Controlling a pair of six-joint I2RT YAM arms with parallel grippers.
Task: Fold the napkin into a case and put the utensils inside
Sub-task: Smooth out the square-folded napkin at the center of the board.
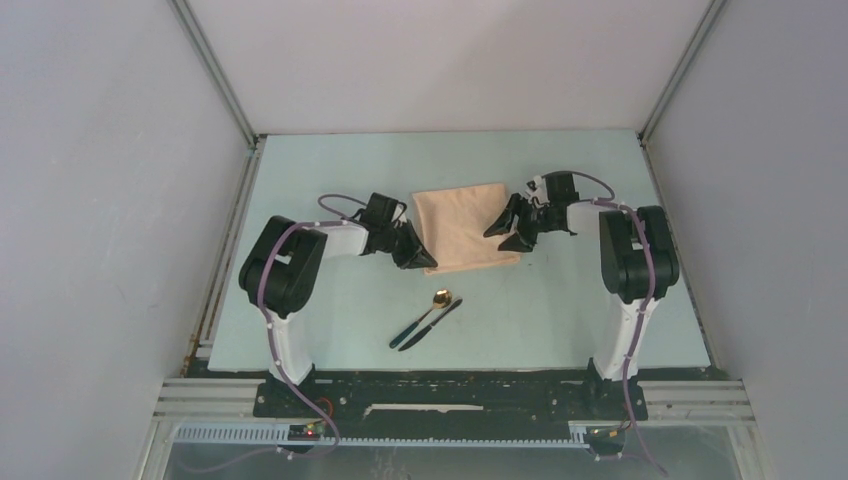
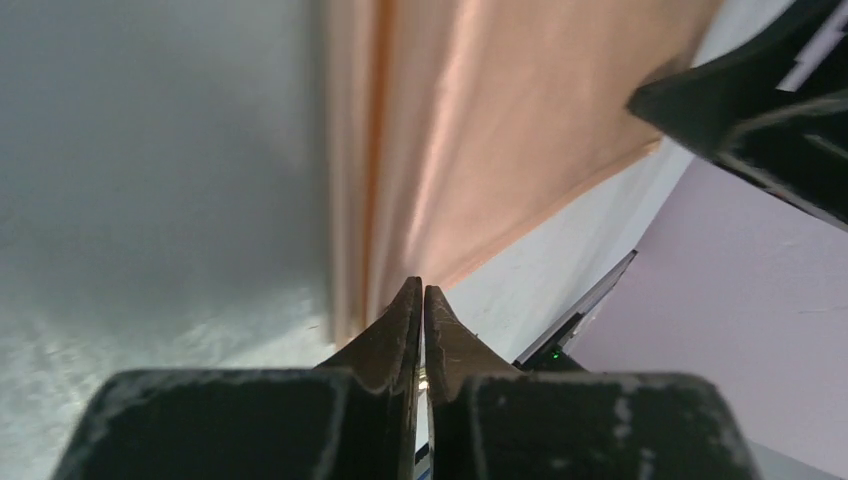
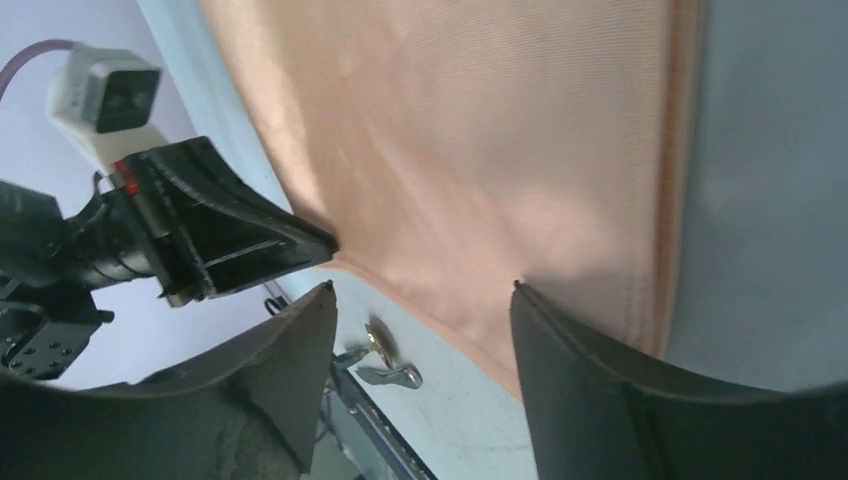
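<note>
The peach-tan napkin lies folded flat at mid-table, seen close in the wrist views. My left gripper is at its near-left corner, jaws pressed together on the cloth's edge. My right gripper stands open over the napkin's near-right corner, holding nothing. The utensils lie side by side on the table nearer the arms: a gold-bowled spoon and a dark knife. No case is formed.
The pale green table is boxed in by white walls on three sides. A metal rail with the arm bases runs along the near edge. Both arms' elbows stand either side of the napkin.
</note>
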